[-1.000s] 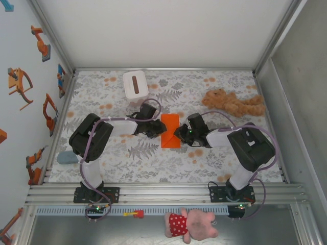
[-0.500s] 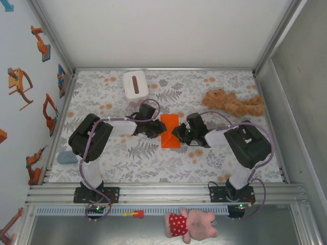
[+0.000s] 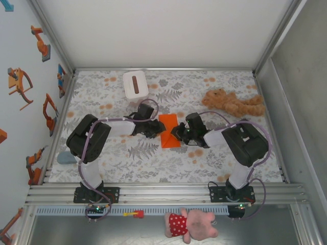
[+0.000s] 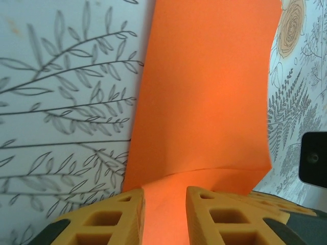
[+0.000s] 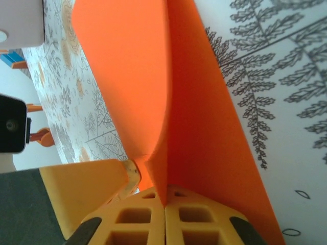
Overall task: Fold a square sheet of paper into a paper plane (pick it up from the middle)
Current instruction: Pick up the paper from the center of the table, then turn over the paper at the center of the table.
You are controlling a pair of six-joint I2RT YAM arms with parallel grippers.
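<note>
R tool pinching orange paper; L tool parted astride edge.

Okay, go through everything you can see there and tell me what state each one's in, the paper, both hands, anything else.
orange paper: folded over, one flap raised, held by the right hand.
left hand: open, paper running between its fingers.
right hand: shut on the paper's crease.
tissue box: lying flat, slot up.
tan plush toy: lying down, apart from both hands.
</note>
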